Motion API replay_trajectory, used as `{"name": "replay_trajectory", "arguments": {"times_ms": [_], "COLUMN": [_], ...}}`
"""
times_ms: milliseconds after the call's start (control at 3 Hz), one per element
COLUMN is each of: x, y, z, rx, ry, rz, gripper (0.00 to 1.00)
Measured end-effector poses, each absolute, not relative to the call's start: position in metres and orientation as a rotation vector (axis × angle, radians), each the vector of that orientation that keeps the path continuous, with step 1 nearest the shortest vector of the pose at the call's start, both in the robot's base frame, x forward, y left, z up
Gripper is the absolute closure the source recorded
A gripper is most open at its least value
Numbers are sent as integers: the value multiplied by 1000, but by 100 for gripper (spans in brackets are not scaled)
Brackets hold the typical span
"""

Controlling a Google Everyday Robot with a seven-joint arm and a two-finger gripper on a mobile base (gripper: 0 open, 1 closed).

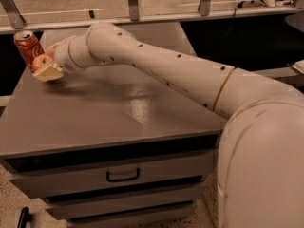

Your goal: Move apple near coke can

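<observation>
The coke can [27, 47], red with a silver top, stands upright at the far left of the grey cabinet top [118, 113]. The pinkish-red apple [41, 61] sits right beside the can, touching or nearly touching its right side. My gripper [46, 66] reaches in from the right at the end of the long white arm and is opening at the apple, one pale finger [46, 73] under and in front of it. The apple is low over the cabinet top; I cannot tell whether it rests on it.
The cabinet has a drawer with a black handle [123, 175] on its front. A counter with metal rails [133, 4] runs behind it. The white arm [180, 75] crosses above the right half of the top. A dark object [23, 217] lies on the floor at lower left.
</observation>
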State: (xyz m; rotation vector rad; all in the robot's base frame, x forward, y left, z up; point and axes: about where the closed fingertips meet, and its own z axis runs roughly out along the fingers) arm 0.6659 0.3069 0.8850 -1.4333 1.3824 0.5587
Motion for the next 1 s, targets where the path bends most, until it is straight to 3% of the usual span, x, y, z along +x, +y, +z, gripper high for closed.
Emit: {"name": "replay_trajectory", "arguments": {"times_ms": [333,667,1000], "x": [664,663,663], "y": [305,306,307], "z": [886,885,885], "rx": [-1438,-1440,-1440], "ry": [1369,1368,1368], "rz": [557,559,559], "gripper": [9,0,0]}}
